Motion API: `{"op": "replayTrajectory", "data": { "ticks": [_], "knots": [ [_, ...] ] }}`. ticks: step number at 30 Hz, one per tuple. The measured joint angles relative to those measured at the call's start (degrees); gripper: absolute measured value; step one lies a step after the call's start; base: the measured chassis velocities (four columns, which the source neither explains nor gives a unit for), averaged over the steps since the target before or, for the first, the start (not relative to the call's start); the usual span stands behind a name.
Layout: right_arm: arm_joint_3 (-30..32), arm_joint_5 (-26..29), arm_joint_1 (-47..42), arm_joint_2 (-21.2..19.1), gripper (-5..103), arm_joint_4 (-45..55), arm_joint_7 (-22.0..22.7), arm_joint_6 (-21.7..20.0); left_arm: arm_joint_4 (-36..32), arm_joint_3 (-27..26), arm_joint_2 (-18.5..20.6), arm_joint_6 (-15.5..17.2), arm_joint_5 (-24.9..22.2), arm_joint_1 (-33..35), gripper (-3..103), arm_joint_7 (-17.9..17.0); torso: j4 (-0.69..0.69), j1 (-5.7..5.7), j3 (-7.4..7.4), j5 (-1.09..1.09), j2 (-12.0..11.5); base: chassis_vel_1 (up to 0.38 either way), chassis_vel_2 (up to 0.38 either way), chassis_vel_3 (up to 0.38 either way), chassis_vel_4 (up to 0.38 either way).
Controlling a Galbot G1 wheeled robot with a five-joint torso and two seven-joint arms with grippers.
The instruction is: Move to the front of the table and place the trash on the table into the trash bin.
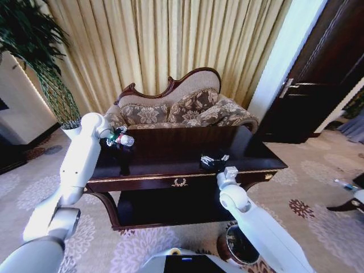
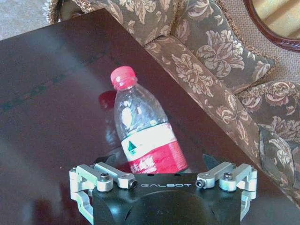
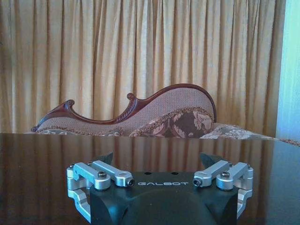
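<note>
Left gripper [image 2: 159,161] spread wide around a clear, dimpled plastic bottle [image 2: 145,136], red cap and red label, lying on its side on the glossy dark table [image 2: 56,122] near its sofa-side edge. Right gripper [image 3: 159,161] likewise spread, empty, low over the same table. Round brown trash bin [image 1: 242,245] on carpet below the table's front.

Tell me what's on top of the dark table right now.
On the table lies a clear bottle, red cap on, between the open left tool fingers. The right tool hovers at the front edge. The arm hides some tabletop beside the bottle.
</note>
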Motion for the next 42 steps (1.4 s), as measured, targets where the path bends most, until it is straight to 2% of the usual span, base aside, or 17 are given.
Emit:
{"op": "replayTrajectory", "data": {
  "ticks": [11,18,28,31,32,35,36,38,40,42],
  "knots": [
    [-0.01,-0.77,-0.29,0.97,100,-0.15,0.06,0.6,2.9,1.12,-2.44,-1.14,-0.42,-3.05,100,-2.92,-0.01,0.0,0.0,0.0,0.0,0.0,0.0,0.0,0.0],
    [-0.01,-0.91,-0.31,1.02,100,-0.22,0.14,0.86,6.27,1.66,-5.78,-4.23,0.52,-5.16,100,-6.98,-0.02,0.0,0.0,0.01,0.0,0.0,0.0,0.0,0.0],
    [-0.03,-1.18,-0.27,1.17,100,-0.58,0.21,1.21,6.94,1.59,-7.33,-6.01,2.1,-5.0,100,-7.81,0.0,0.0,-0.01,0.01,0.01,0.0,0.0,0.0,0.0],
    [-0.12,-1.29,-0.18,1.32,100,-1.03,0.26,1.61,7.41,1.49,-7.63,-7.25,2.69,-5.16,89,-7.65,0.0,-0.01,-0.01,0.02,0.01,0.0,0.0,0.0,0.0],
    [-0.12,-1.29,-0.18,1.32,100,-1.03,0.26,1.61,7.41,1.49,-7.63,-7.25,2.69,-5.16,89,-7.65,0.0,-0.01,-0.01,0.02,0.01,0.0,0.0,0.0,0.0],
    [-0.29,-1.3,0.08,1.42,100,-1.3,0.26,1.74,7.78,1.84,-7.83,-7.83,3.43,-5.4,72,-7.65,0.01,-0.01,-0.01,0.01,0.01,0.0,0.0,0.0,0.0],
    [-0.29,-1.3,0.08,1.42,100,-1.3,0.26,1.74,7.78,1.84,-7.83,-7.83,3.43,-5.4,72,-7.65,0.01,-0.01,-0.01,0.01,0.01,0.0,0.0,0.0,0.0],
    [-0.39,-1.3,0.34,1.42,100,-1.47,0.27,1.77,8.46,1.93,-8.36,-8.25,4.0,-5.78,62,-7.83,0.0,-0.01,-0.01,0.0,0.01,0.0,0.0,0.0,0.0],
    [-0.41,-1.29,0.4,1.39,100,-1.5,0.26,1.78,8.57,1.96,-8.53,-8.29,4.17,-5.89,62,-7.88,-0.01,-0.01,-0.01,0.0,0.01,0.0,0.0,0.0,0.0],
    [-0.41,-1.21,0.49,1.21,100,-1.51,0.28,1.78,8.61,2.0,-8.85,-8.31,4.4,-6.16,52,-7.94,0.0,0.0,0.0,-0.01,0.0,0.0,0.0,0.0,0.0]
  ]
}}
